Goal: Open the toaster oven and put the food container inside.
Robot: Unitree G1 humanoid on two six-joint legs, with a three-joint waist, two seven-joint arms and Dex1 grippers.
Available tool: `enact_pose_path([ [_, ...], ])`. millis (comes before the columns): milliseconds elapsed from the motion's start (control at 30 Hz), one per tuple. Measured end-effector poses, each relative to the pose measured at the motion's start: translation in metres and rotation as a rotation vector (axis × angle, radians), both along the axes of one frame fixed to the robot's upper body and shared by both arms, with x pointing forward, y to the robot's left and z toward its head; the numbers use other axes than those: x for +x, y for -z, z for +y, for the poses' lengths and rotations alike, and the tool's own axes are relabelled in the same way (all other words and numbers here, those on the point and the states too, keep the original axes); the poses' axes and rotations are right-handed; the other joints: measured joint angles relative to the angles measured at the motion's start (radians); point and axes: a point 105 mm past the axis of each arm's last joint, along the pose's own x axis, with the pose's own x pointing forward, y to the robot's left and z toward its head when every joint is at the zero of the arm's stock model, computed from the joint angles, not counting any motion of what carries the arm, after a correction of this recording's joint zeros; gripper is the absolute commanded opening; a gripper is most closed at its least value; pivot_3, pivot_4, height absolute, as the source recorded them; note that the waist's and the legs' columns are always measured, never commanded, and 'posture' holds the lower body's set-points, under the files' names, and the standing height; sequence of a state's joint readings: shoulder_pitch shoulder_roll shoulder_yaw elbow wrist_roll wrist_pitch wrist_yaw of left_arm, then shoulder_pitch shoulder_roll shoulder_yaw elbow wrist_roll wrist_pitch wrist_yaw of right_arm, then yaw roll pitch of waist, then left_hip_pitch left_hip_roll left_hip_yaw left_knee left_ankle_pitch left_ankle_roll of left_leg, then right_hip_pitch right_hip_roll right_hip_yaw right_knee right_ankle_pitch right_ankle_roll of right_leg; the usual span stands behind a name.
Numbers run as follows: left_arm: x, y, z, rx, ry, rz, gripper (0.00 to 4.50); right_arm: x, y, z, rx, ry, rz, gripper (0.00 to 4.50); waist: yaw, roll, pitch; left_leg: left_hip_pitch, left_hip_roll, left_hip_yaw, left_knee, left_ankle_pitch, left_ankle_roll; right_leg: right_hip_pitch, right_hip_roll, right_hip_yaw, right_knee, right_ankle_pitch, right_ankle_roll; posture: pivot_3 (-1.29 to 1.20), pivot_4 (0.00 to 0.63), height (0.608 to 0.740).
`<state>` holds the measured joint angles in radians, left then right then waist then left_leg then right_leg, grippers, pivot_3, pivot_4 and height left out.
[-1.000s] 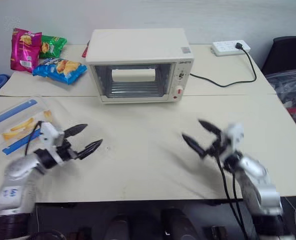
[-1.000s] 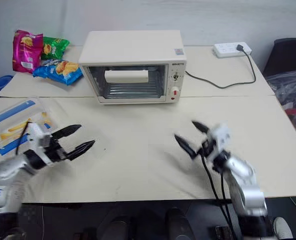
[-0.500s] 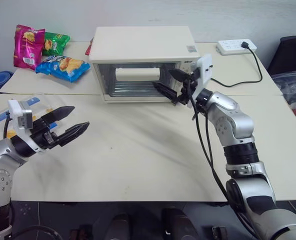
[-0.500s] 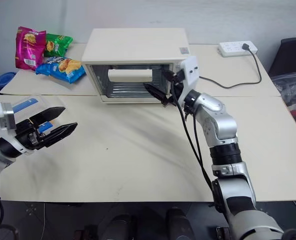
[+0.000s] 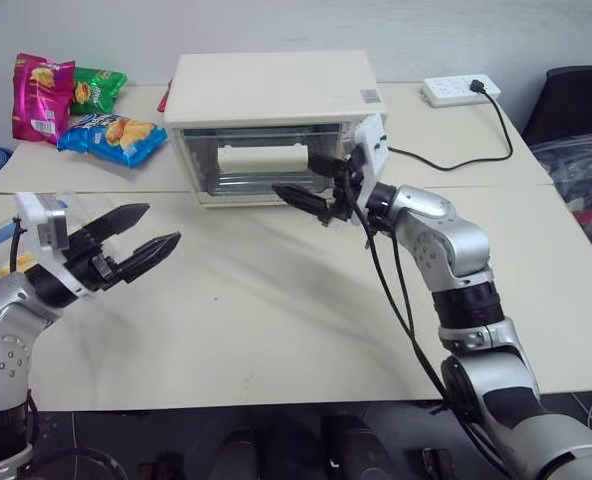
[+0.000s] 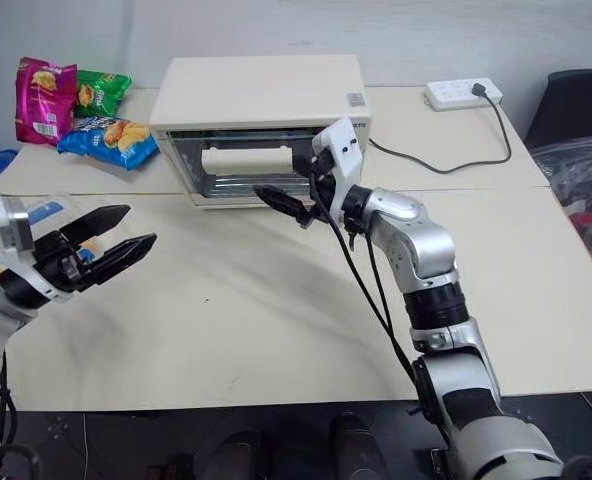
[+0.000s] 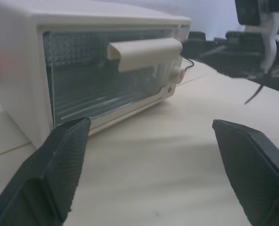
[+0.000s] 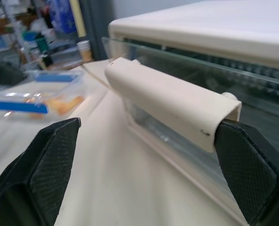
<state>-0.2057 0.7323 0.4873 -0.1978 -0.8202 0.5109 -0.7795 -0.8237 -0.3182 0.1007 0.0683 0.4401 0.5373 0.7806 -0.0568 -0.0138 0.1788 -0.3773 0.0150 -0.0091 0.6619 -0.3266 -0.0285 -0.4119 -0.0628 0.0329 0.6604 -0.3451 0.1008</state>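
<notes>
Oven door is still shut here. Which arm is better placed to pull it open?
Right. The right gripper is open just in front of the toaster oven, by its door handle. The left gripper hovers open, well short of the oven.
</notes>
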Motion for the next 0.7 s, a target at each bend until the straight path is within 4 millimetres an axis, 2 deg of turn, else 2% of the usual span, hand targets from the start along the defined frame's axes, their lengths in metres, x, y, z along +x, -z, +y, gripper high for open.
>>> enact_pose_path([
  [100, 0.011, -0.019, 0.009, -0.094, -0.025, -0.042, 2.68, -0.020, 0.027, -0.003, -0.096, -0.076, 0.019, 4.50, -0.003, 0.000, 0.000, 0.000, 0.000, 0.002, 0.001, 0.000, 0.000, 0.000, 0.001, 0.001, 0.000, 0.000, 0.000, 0.00, 0.150, 0.740],
  [167, 0.020, -0.031, 0.016, -0.129, -0.043, -0.070, 2.05, -0.025, 0.041, -0.004, -0.141, -0.094, 0.021, 4.50, -0.004, 0.000, 0.000, 0.000, 0.000, 0.002, 0.001, 0.000, 0.000, -0.001, 0.001, 0.000, 0.000, 0.000, 0.000, 0.00, 0.150, 0.740],
  [267, 0.041, -0.037, 0.021, -0.100, -0.067, -0.071, 1.16, -0.026, 0.044, -0.005, -0.162, -0.098, 0.003, 4.50, -0.001, 0.000, 0.000, 0.001, -0.001, 0.003, 0.002, 0.000, -0.001, -0.001, 0.001, -0.001, 0.000, 0.000, 0.000, 0.00, 0.150, 0.740],
  [400, 0.073, -0.030, 0.008, -0.047, -0.047, -0.047, 0.03, -0.026, 0.040, -0.004, -0.180, -0.104, -0.052, 4.50, 0.002, -0.001, 0.000, 0.001, -0.001, 0.004, 0.001, 0.001, -0.001, -0.001, 0.001, -0.003, 0.001, 0.000, 0.001, 0.00, 0.150, 0.740],
  [567, 0.092, 0.011, -0.017, 0.062, 0.059, 0.051, 0.03, -0.028, 0.043, -0.004, -0.196, -0.122, -0.072, 4.50, -0.006, -0.001, 0.000, 0.001, -0.001, 0.006, 0.001, 0.000, -0.001, -0.004, 0.002, -0.003, 0.001, 0.000, 0.001, 0.00, 0.150, 0.740],
  [700, 0.095, 0.018, -0.025, 0.128, 0.101, 0.049, 0.03, -0.031, 0.053, -0.007, -0.196, -0.120, -0.044, 4.50, -0.002, -0.001, 0.000, 0.000, -0.001, 0.005, 0.002, 0.000, -0.001, -0.004, 0.001, -0.003, 0.002, 0.001, 0.001, 0.00, 0.150, 0.740],
])
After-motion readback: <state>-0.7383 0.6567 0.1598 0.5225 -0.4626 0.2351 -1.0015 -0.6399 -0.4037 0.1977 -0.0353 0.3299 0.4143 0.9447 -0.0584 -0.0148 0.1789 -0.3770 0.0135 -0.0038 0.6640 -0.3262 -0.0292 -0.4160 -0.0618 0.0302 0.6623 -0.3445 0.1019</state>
